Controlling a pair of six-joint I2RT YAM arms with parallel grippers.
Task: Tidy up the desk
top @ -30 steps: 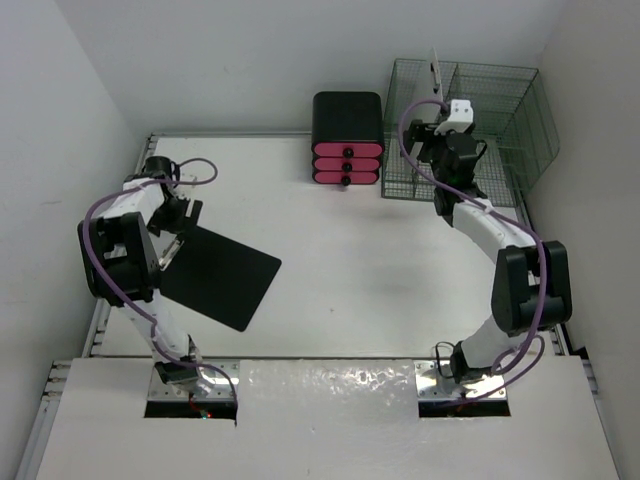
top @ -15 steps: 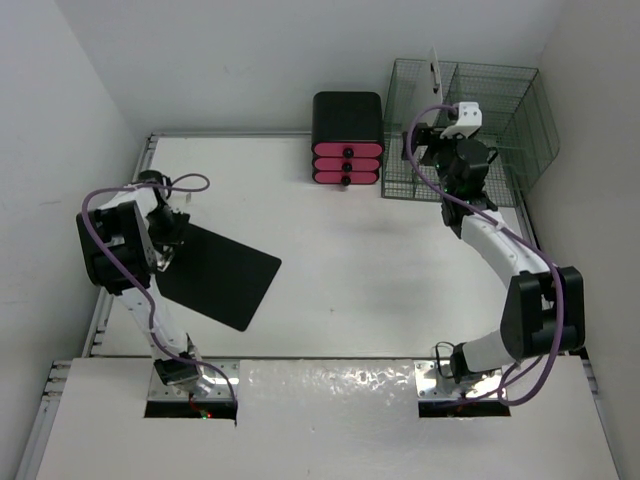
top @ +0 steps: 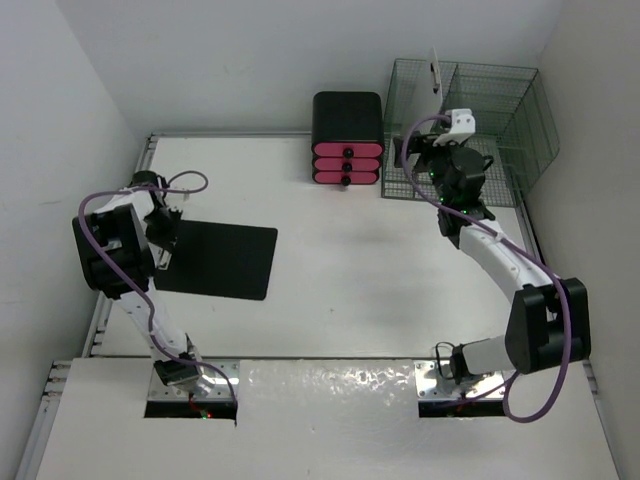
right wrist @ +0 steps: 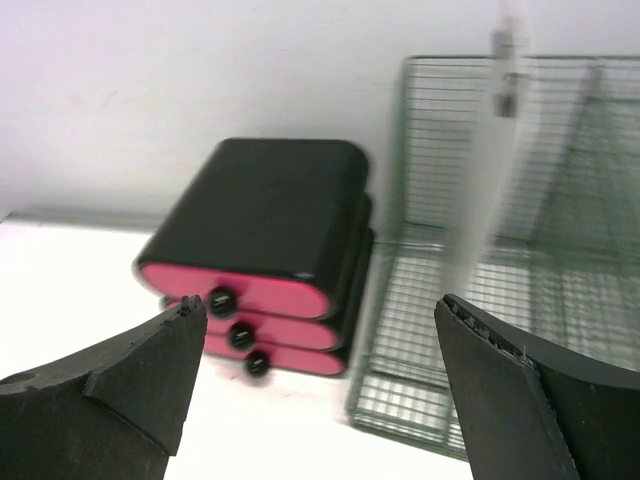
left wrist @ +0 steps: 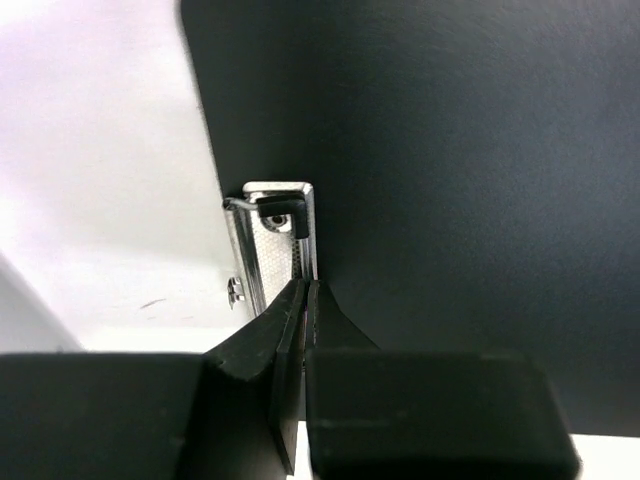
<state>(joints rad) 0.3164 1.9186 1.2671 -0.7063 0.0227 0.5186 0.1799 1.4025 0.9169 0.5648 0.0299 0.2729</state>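
The white desk point(top: 350, 290) holds a black clipboard point(top: 220, 260) at its left side, lying nearly square to the desk edges. My left gripper point(top: 162, 235) is at the clipboard's left end. In the left wrist view the left gripper point(left wrist: 305, 300) is shut on the metal clip point(left wrist: 275, 240) at the clipboard's edge. My right gripper point(top: 428, 152) hovers at the back right, open and empty. In the right wrist view, my right gripper point(right wrist: 320, 302) faces the drawer unit and the wire basket.
A black-and-pink drawer unit point(top: 347, 140) with three drawers stands at the back centre. Right of it stands a green wire basket point(top: 500, 110) with a thin white upright piece point(top: 435, 70) at its back left. Walls close in on both sides.
My left gripper closed on the clipboard's clip end, and the clipboard turned from a slant to nearly square with the desk. The right gripper shifted slightly left near the basket, still open.
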